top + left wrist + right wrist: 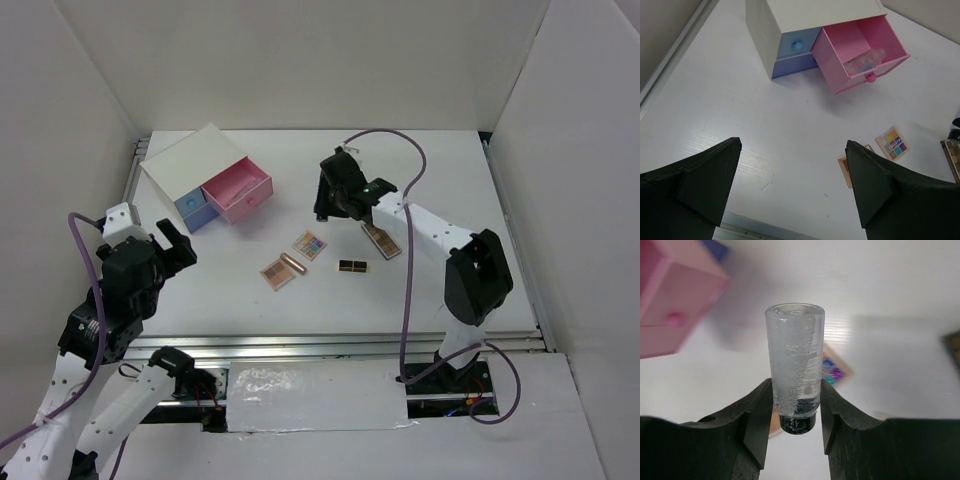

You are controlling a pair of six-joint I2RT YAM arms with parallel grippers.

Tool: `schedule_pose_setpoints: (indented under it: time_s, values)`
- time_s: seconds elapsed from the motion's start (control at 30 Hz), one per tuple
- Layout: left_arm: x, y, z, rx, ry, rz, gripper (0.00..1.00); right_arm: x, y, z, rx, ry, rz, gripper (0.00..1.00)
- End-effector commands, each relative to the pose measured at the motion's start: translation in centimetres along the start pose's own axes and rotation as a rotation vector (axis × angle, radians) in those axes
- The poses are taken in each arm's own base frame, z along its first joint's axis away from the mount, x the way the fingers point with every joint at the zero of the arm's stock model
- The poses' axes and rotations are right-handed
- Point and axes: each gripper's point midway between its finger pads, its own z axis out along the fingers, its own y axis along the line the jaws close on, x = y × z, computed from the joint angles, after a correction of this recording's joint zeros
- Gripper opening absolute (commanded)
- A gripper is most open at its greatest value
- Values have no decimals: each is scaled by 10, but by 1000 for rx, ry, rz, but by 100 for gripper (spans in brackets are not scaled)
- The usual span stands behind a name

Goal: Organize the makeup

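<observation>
Two grippers show in your views, and only one of them carries anything. Your right gripper (796, 386) is clamped on the small dark-capped bottle (795, 350). Both fingers (752, 415) press the lower part of its clear body. The dark cap sits at the lower end between them, and the rounded clear end points up toward the camera. In the top view this gripper is held above the table (450, 180), to the right of the open pink drawer (240, 190) and near the far end of the long eyeshadow palette (381, 240). The bottle is too small to pick out from up there.

Your left gripper (792, 150) hangs with its jaws spread wide and nothing between them, over bare table near the white box (185, 160). Its camera looks into the pulled-out pink drawer, where the clear tube (865, 60) lies on the drawer floor. The blue drawer (796, 46) sits just beside the pink one.

On the table between your arms lie a square palette (311, 245) with coloured pans and a second square palette (274, 275). The rose-gold lipstick (292, 264) touches the second palette's far right edge; you cannot tell whether it rests on it or against it. The black-gold compact (352, 266) lies apart, just in front of the long eyeshadow palette.
</observation>
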Motion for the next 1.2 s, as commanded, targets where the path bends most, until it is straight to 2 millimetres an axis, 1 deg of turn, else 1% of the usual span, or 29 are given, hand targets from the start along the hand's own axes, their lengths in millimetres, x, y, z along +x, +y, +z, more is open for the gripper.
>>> schedule_pose_setpoints:
  time_s: [0.0,0.03,0.07,0.1,0.13,0.17,0.27,0.3,0.33,0.4,0.43,0.5,0.57,0.6,0.63,0.67,0.73,0.77,0.8,0.83,0.9,0.93,0.97,1.0,1.03,1.07,1.1,1.13,1.17]
  values:
    - [-9,0,-1,-6,-35,-18,99,-37,91,-36,-392,-95,168,0]
    - [-9,0,-1,-10,-34,-18,99,-39,105,-41,-438,-90,233,0]
    - [-10,1,-1,-15,-36,-19,99,-42,125,-47,-486,-100,250,0]
    - [-10,2,-1,-18,-39,-22,99,-48,139,-51,-520,-117,269,0]
    - [-11,2,-1,-17,-41,-23,99,-47,149,-46,-530,-103,307,0]
    - [-11,2,-1,-17,-41,-23,99,-57,168,-56,-578,-122,335,0]
    - [-11,2,-2,-16,-43,-23,99,-61,197,-44,-658,-75,451,2]
    - [-11,2,-2,-15,-45,-24,99,-59,205,-41,-681,-37,504,4]
    - [-11,2,-2,-16,-44,-23,99,-59,213,-29,-680,-23,524,5]
    - [-11,2,-2,-15,-45,-24,99,-60,226,-22,-685,-14,560,8]
    - [-11,2,-1,-16,-43,-21,99,-70,236,-17,-691,-39,566,10]
    - [-10,2,-1,-14,-39,-19,100,-63,239,-4,-625,-9,562,13]
    - [-10,1,-1,-11,-39,-17,99,-64,251,3,-641,7,562,18]
    - [-10,1,-2,-8,-39,-16,100,-60,253,10,-637,14,560,24]
    - [-11,1,-2,-7,-41,-17,99,-63,257,7,-646,10,557,36]
    - [-11,0,-2,-3,-42,-16,99,-65,258,6,-651,6,549,38]
    - [-11,0,-3,4,-44,-14,99,-64,263,2,-661,9,535,49]
    - [-12,-1,-3,10,-46,-17,100,-68,264,-3,-670,-4,524,56]
    - [-11,-2,-3,13,-45,-15,99,-69,265,-8,-679,-9,517,68]
    - [-11,-2,-3,15,-45,-15,99,-72,265,-12,-683,-22,498,71]
    - [-11,-2,-3,16,-43,-13,99,-81,264,-26,-688,-58,474,85]
    - [-11,-3,-3,18,-44,-13,99,-85,263,-33,-692,-69,463,85]
    - [-11,-2,-3,15,-42,-13,99,-95,259,-48,-698,-93,461,86]
    - [-11,-2,-3,14,-41,-12,99,-91,251,-44,-663,-104,456,87]
    - [-11,-2,-3,15,-42,-14,99,-92,246,-47,-656,-119,443,87]
    - [-11,-2,-3,12,-43,-15,99,-84,231,-46,-617,-118,442,85]
    - [-11,-2,-4,15,-42,-13,99,-80,223,-45,-604,-129,445,83]
    - [-11,-2,-3,14,-44,-15,99,-73,217,-46,-595,-134,449,78]
    - [-11,-1,-4,14,-46,-18,99,-50,192,-35,-532,-119,455,55]
